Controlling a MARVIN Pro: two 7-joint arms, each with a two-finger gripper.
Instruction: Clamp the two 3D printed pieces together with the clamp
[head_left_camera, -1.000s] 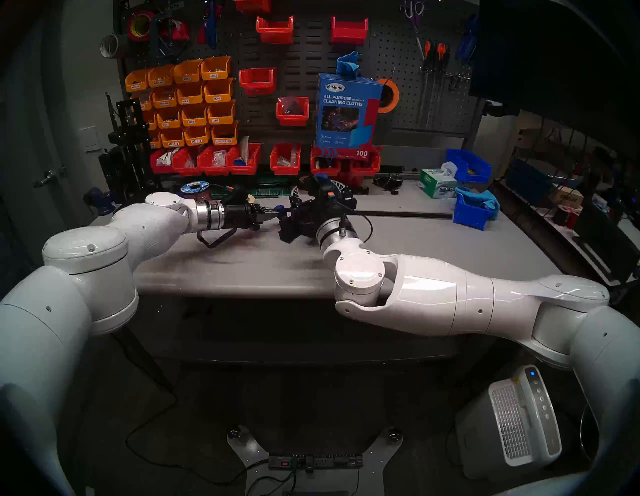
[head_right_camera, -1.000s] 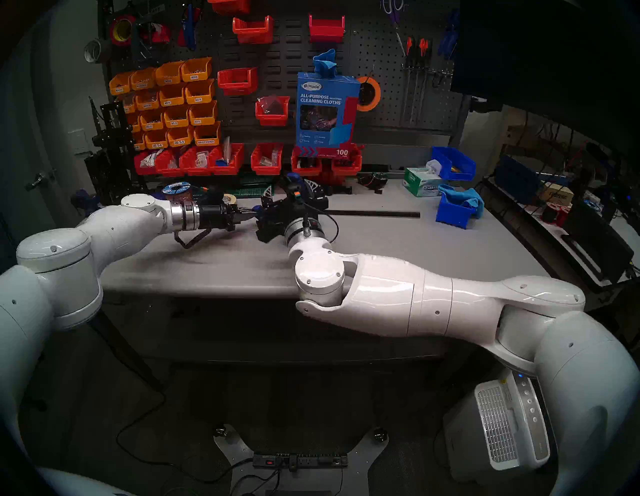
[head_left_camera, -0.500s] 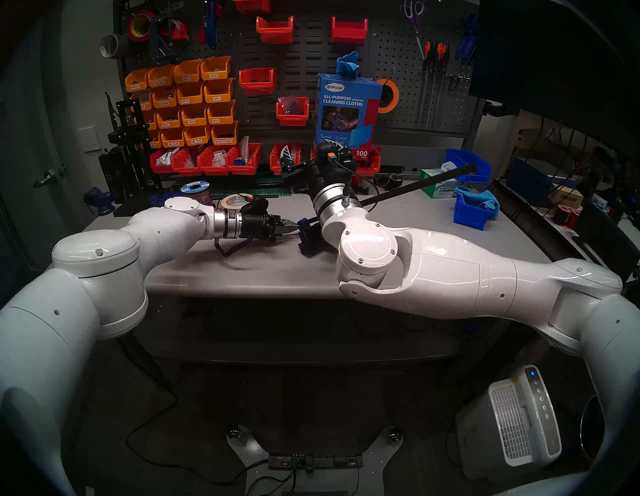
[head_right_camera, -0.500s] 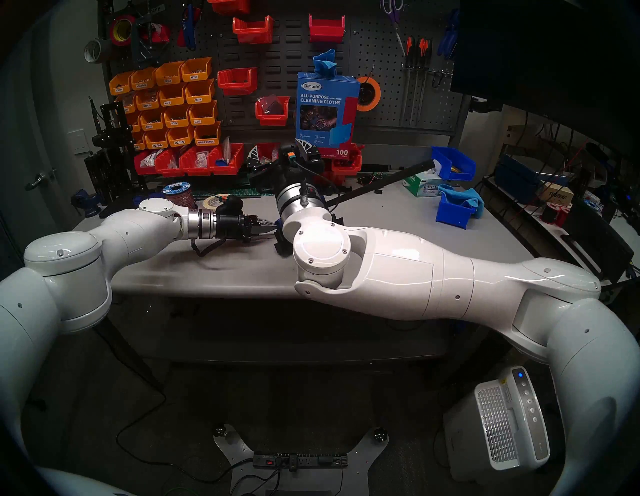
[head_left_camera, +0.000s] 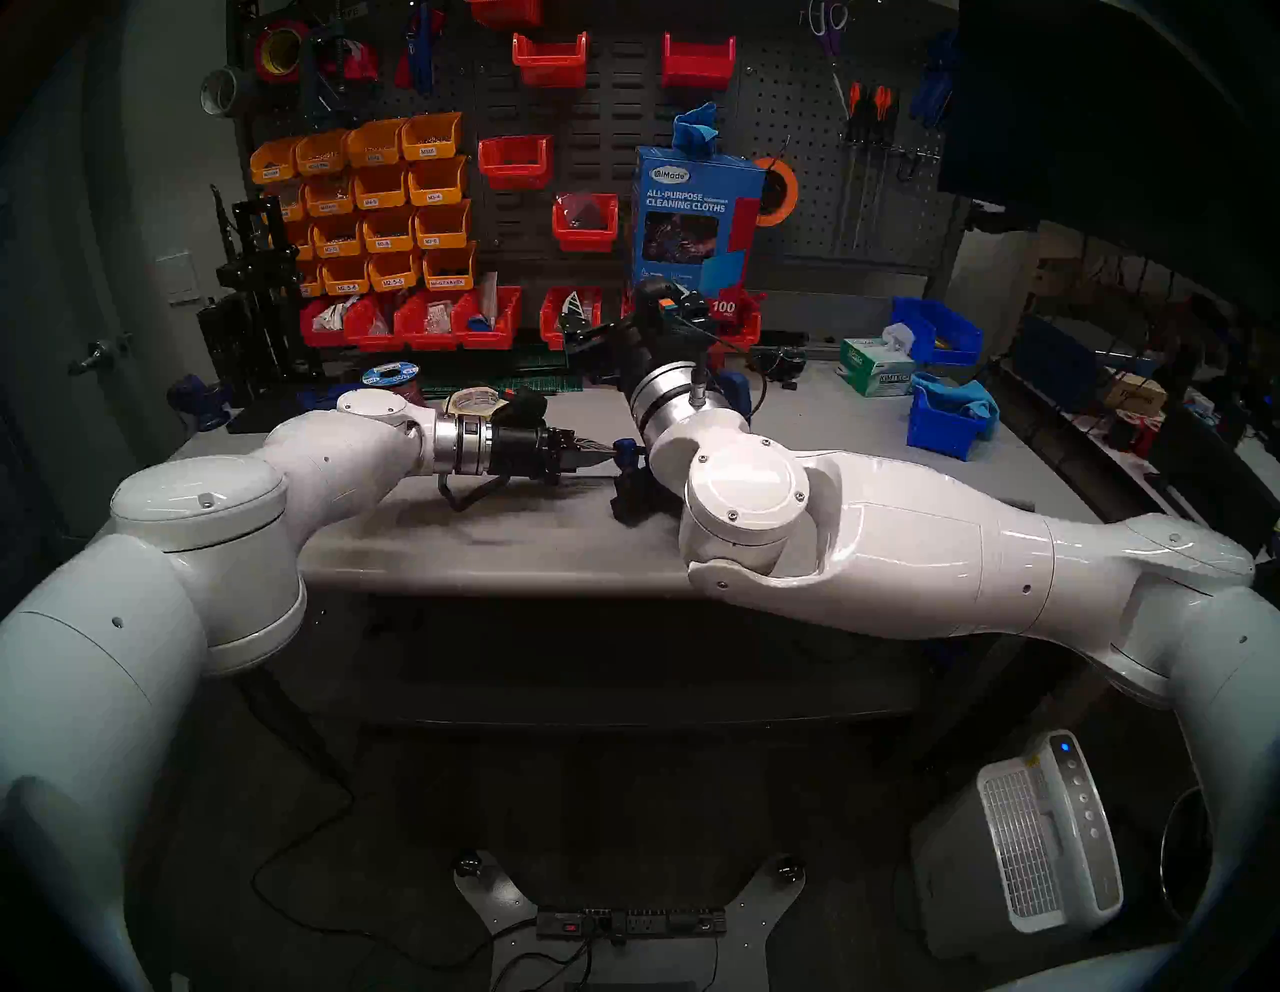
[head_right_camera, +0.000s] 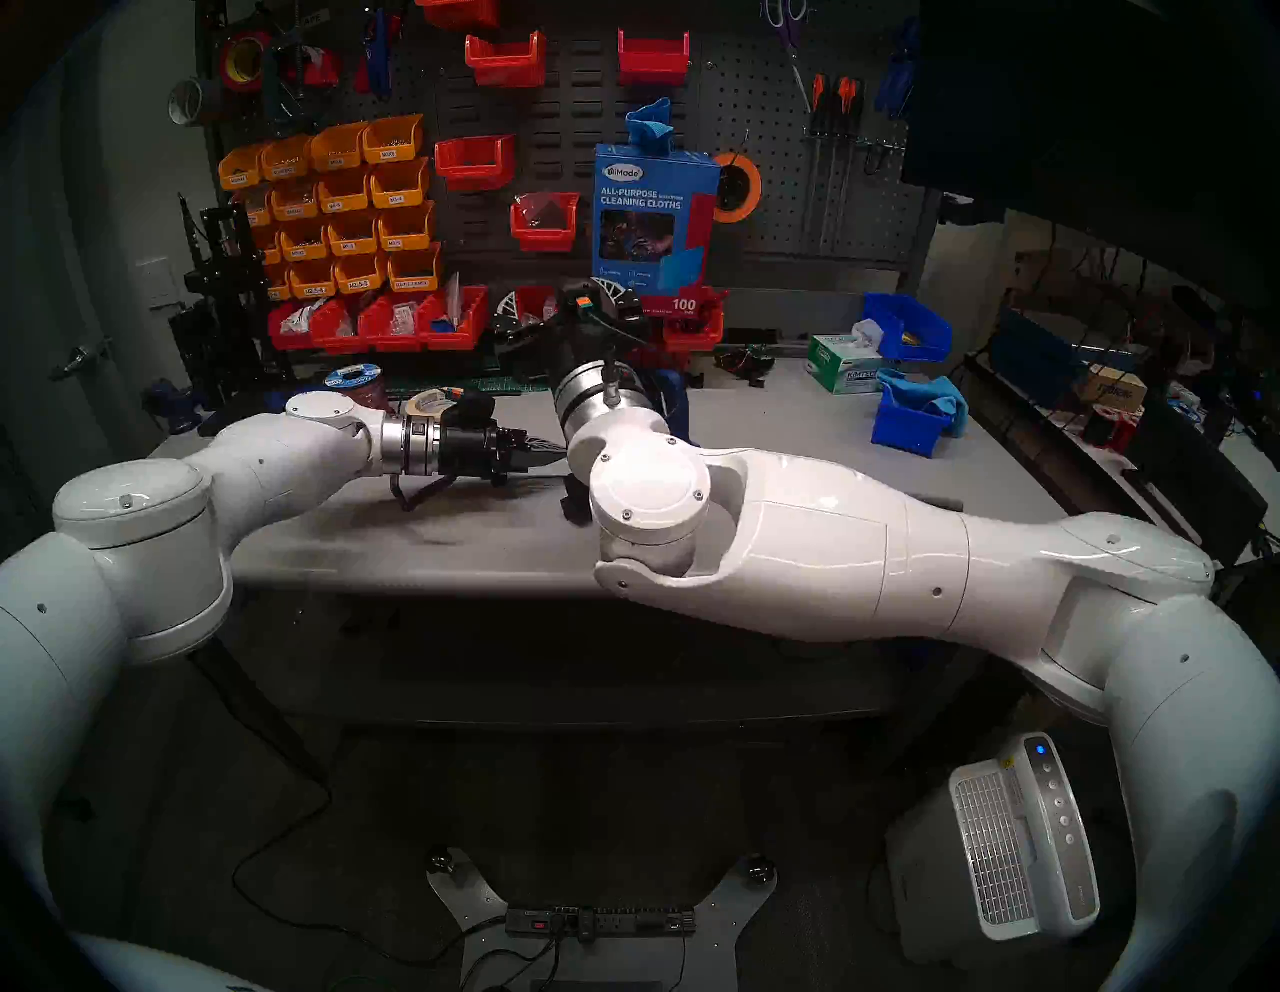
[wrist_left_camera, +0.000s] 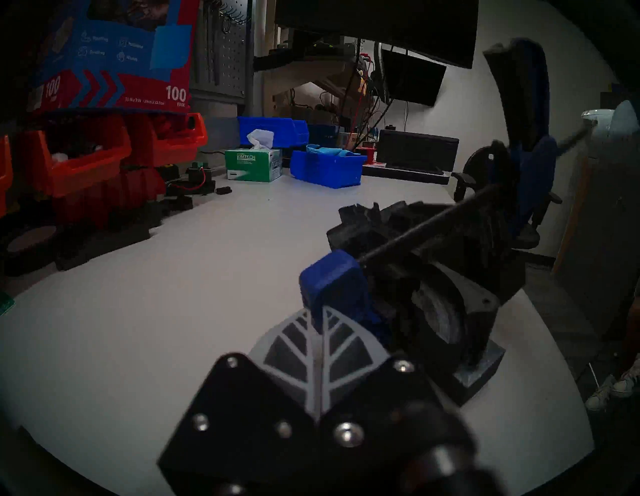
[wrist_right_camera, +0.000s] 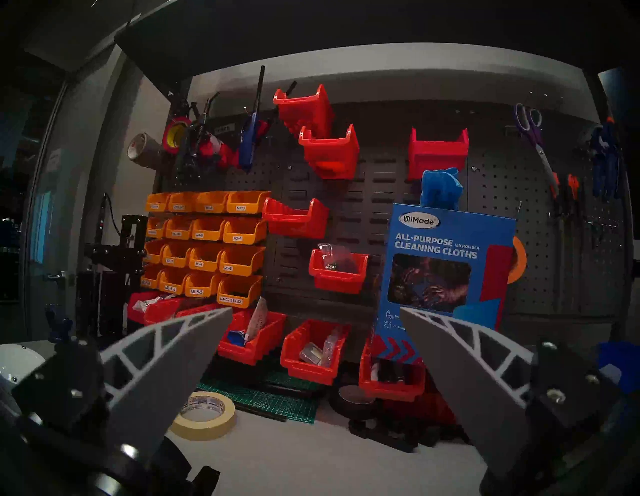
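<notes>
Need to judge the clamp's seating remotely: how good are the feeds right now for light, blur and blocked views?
Head views: dim, fisheye-bent; the right arm hides most of the printed pieces. Left wrist: dark; the shut left gripper is soft, the clamp fairly sharp, the printed pieces murky. Right wrist: sharp on the pegboard, open right gripper in front.

The worktop (wrist_left_camera: 173, 329) is smooth, matt pale grey. The clamp (wrist_left_camera: 332, 287) has a rough-textured matt blue plastic end jaw on a thin black bar. The two 3D printed pieces (wrist_left_camera: 398, 235) are matt black, layered plastic. The left end effector (wrist_left_camera: 320, 332) has matt grey ribbed plastic fingers (wrist_left_camera: 298, 350) on black plates with shiny metal screws.
</notes>
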